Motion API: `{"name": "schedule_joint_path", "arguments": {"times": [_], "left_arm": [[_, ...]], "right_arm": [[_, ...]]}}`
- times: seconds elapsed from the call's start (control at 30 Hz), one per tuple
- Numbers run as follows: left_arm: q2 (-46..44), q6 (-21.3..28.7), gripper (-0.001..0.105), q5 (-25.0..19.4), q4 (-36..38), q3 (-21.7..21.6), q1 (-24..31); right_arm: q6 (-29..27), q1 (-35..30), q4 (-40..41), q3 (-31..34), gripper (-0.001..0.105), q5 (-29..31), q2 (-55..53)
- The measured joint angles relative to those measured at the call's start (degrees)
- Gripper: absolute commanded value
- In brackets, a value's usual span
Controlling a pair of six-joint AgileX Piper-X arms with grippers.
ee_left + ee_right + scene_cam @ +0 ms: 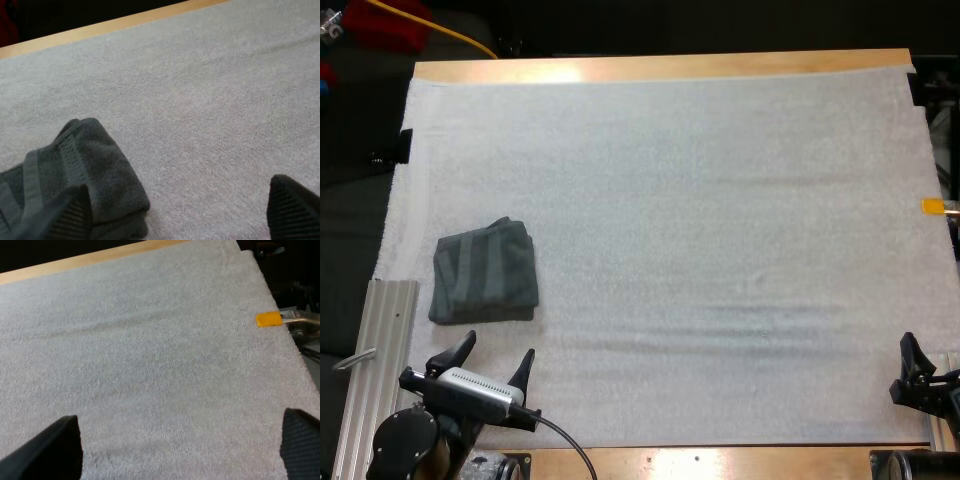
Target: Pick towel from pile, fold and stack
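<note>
A dark grey-green folded towel (484, 271) lies on the left side of the white mat (700, 220). My left gripper (493, 356) is open just in front of it, near the mat's front edge, holding nothing. In the left wrist view the towel (85, 170) sits right beyond one of the fingers (67, 215), with bare mat between the two fingers. My right gripper (918, 352) is at the mat's front right corner; in the right wrist view its fingers (50, 445) stand wide apart over bare mat (160, 365), open and holding nothing.
A ribbed metal rail (378, 370) runs along the mat's left front edge, beside my left arm. The wooden table edge (660, 67) borders the mat at the far side. The mat's middle and right are bare.
</note>
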Motion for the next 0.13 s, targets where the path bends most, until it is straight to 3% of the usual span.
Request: {"name": "schedule_joint_path", "arguments": {"times": [0.13], "left_arm": [[0.00, 0.00, 0.069, 0.00, 0.00, 0.00, 0.00]], "right_arm": [[0.00, 0.00, 0.00, 0.00, 0.078, 0.00, 0.00]]}}
